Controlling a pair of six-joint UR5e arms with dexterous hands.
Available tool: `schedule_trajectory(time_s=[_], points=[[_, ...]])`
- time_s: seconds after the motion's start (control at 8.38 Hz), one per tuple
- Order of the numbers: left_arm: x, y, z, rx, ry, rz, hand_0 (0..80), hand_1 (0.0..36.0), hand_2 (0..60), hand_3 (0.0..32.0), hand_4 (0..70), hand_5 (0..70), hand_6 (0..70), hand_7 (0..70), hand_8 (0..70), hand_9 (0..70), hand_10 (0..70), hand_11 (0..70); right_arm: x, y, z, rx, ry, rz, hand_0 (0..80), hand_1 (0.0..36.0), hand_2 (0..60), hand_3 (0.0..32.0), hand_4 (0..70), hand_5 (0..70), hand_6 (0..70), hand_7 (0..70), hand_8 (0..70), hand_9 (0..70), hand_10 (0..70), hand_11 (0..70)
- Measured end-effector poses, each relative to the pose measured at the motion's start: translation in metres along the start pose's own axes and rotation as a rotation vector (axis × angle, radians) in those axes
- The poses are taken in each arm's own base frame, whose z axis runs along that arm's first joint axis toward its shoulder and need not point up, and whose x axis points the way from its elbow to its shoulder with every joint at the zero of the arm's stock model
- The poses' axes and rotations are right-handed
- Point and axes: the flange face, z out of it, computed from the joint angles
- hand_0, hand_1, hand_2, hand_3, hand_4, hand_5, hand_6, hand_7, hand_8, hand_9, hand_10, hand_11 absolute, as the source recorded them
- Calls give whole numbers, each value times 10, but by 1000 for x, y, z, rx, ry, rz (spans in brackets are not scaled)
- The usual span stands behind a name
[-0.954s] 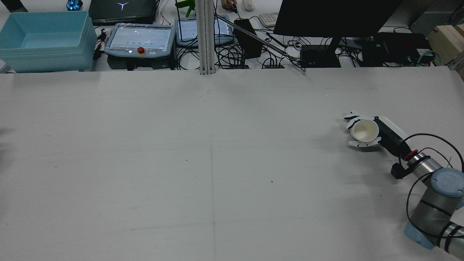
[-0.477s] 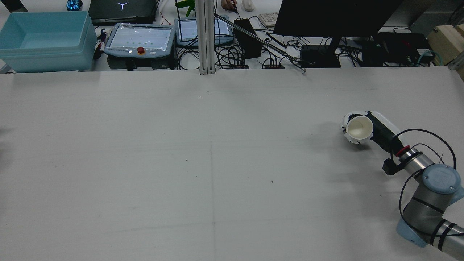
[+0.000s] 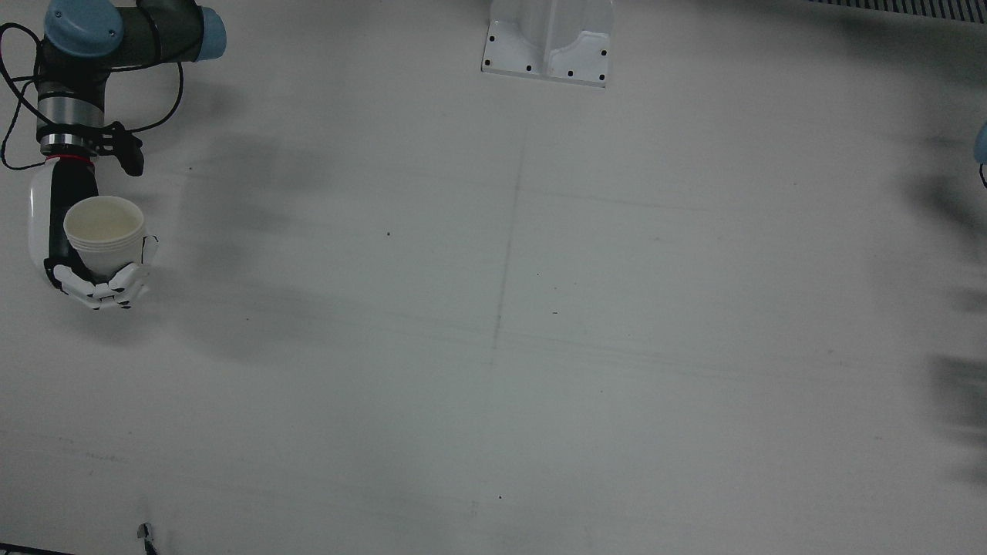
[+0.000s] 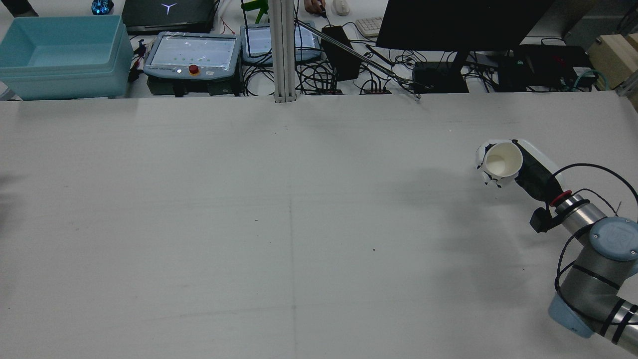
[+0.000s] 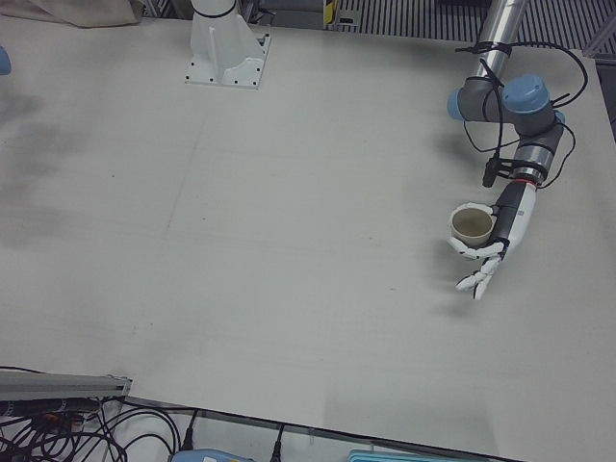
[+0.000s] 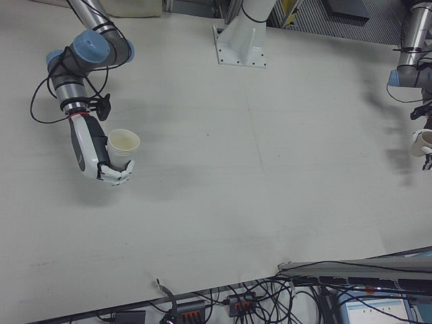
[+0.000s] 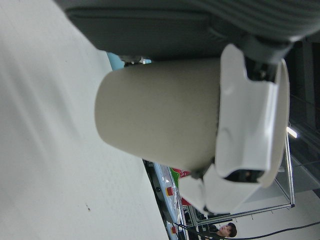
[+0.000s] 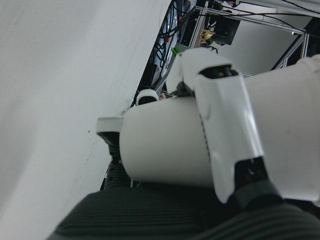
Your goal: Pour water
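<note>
My right hand (image 4: 529, 173) is shut on a white paper cup (image 4: 502, 160) and holds it upright above the table's right side. It shows in the front view (image 3: 55, 239) with its cup (image 3: 104, 227), and in the right-front view (image 6: 90, 152) with its cup (image 6: 123, 145). My left hand (image 5: 502, 234) is shut on a second white cup (image 5: 472, 227), mouth up, with some fingers pointing down. The left hand view shows fingers (image 7: 247, 120) wrapped on that cup (image 7: 160, 120). The right hand view shows fingers (image 8: 225, 135) across the other cup (image 8: 165, 150).
A blue bin (image 4: 60, 55), teach pendants (image 4: 192, 55), a metal post (image 4: 282, 50) and a monitor (image 4: 463, 25) with cables stand beyond the table's far edge. A white base plate (image 3: 547, 46) sits mid-table on the robot's side.
My right hand's fingers, spread around the cup a second ago, have closed on it. The hand has since carried the cup up and a little farther from the robot.
</note>
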Motion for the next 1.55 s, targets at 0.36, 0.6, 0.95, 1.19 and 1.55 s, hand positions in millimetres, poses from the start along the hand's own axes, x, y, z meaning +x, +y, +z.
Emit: schedule_trajectory(time_s=[0.36,0.6,0.95,1.19,1.55], points=[[11,78,32,-42,-51,-5,791,360,600,0,700,700,225,168,75,65,85,150,-54,55,56,56,-49,189,800,360,600,0,700,700,700,700,618,700,549,700],[14,130,65,-72,-90,-10,800,360,600,0,700,700,237,173,79,65,82,150,-81,117,102,31,-64,217,800,360,600,0,700,700,700,700,626,700,548,700],[-23,222,140,-132,-237,-70,800,360,600,0,700,700,234,172,81,64,81,152,-103,217,157,-30,-80,230,800,360,600,0,700,700,700,700,632,700,550,700],[-70,291,177,-176,-321,-100,800,360,600,0,700,700,230,172,81,68,88,162,-120,280,179,-56,-113,182,800,360,600,0,700,700,700,700,629,700,542,700],[-119,385,213,-217,-362,-135,800,360,600,0,700,700,237,174,82,69,87,158,-137,384,189,-153,-224,-41,800,360,600,0,700,700,700,700,610,700,522,700]])
